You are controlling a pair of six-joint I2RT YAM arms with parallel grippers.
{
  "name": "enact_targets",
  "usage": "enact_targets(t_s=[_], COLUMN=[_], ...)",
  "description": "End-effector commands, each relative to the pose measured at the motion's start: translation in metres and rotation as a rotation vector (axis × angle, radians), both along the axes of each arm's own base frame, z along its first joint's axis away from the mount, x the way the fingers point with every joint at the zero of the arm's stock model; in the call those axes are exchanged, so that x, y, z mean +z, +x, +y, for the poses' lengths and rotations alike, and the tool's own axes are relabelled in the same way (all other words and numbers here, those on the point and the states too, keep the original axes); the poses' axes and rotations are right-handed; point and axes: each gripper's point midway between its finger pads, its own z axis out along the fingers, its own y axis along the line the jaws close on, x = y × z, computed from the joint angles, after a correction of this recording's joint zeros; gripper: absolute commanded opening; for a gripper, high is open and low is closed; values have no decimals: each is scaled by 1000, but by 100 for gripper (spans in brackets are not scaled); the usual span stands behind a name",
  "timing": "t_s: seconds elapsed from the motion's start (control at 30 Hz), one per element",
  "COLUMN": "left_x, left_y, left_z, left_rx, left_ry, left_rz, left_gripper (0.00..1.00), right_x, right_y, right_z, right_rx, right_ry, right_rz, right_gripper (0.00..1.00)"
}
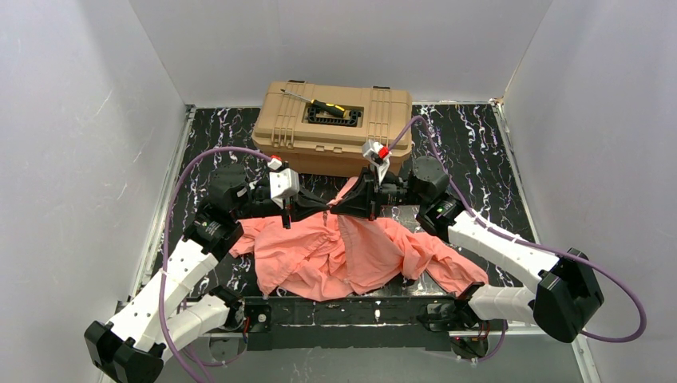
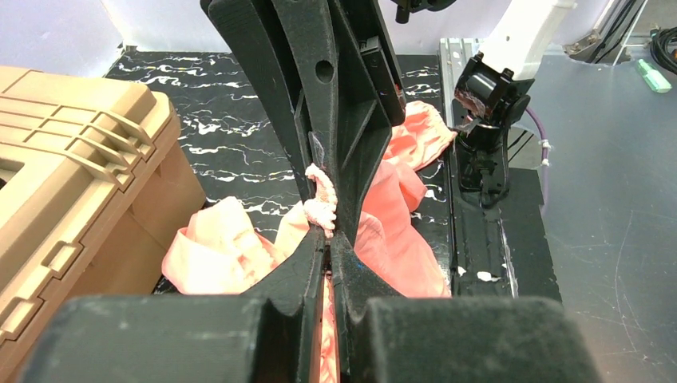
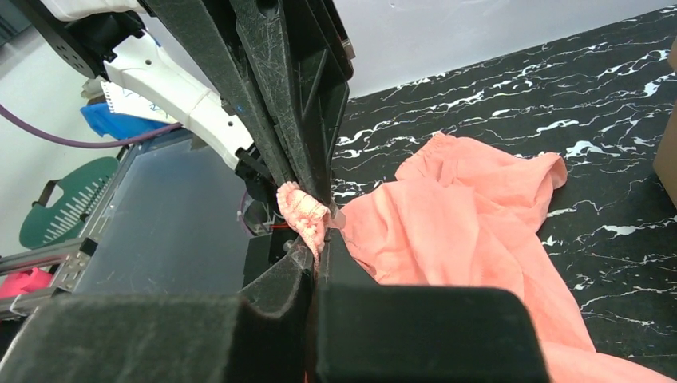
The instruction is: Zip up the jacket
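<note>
Jacket [image 1: 343, 255] edge, mid-frame: your left claw [image 2: 329, 259] and right claw [image 3: 318, 259] both clamp it tip to tip, probably to line up the zipper halves.

**Robotics laboratory test cell.** Plain white panels [image 1: 80, 120] close off the left, rear and right sides of a black, white-veined worktop [image 1: 471, 152] edged with metal rail [image 1: 182, 136]. Two white-and-black robot arms, the left arm [image 1: 180, 271] and the right arm [image 1: 503, 247], are mounted at the near edge, each trailing a purple cable [image 1: 223, 149]. A salmon-pink jacket [image 1: 319, 259] lies crumpled on the worktop between them. A tan toolbox [image 1: 279, 120] with a hand tool [image 1: 331, 106] on its lid stands at the rear. The wrist views show the surroundings beyond the worktop: a scuffed grey metal surface [image 2: 615, 239], a green pen-like object [image 2: 653, 76], and a blue item [image 3: 120, 124] and a green plastic item [image 3: 68, 199] lying loose.
</note>
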Motion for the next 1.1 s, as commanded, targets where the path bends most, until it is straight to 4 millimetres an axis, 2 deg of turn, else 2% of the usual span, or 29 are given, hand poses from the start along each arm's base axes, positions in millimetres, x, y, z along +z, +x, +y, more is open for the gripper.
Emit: enact_targets(t_s=[0.0, 0.03, 0.07, 0.17, 0.23, 0.37, 0.5, 0.67, 0.77, 0.93, 1.07], left_x=[19, 16, 13, 3, -15, -48, -99, -161, -180, -198, -214], left_y=[-4, -2, -1, 3, 2, 6, 19, 34, 38, 33, 38], left_z=[2, 3, 3, 4, 4, 0, -1, 4, 4, 2, 3], left_rx=[-5, 8, 12, 22, 7, -44, -69, -97, -116, -138, -106], left_ry=[-27, -21, -13, 15, 56, 115, 212, 364, 408, 464, 518], left_rz=[-41, -36, -33, -42, -22, -60, -106, -177, -177, -202, -254], left_gripper=[4, 21, 30, 51, 58, 59, 62, 67, 68, 68, 65], right_x=[-6, -12, -18, -45, -64, -89, -95, -103, -107, -114, -113], right_y=[0, 2, 2, 9, 14, 15, 12, 7, 5, 7, 12], right_z=[-2, -4, -6, -19, -31, -52, -67, -76, -76, -78, -81], right_rx=[-15, -29, -42, -127, -201, -311, -376, -399, -393, -382, -354], right_ry=[-28, -50, -69, -157, -224, -295, -310, -312, -313, -327, -290], right_rz=[-9, 1, 8, 37, 61, 104, 111, 145, 173, 207, 253], right_gripper=[1, 1, 1, 1, 1, 1, 1, 1, 1, 1, 1])
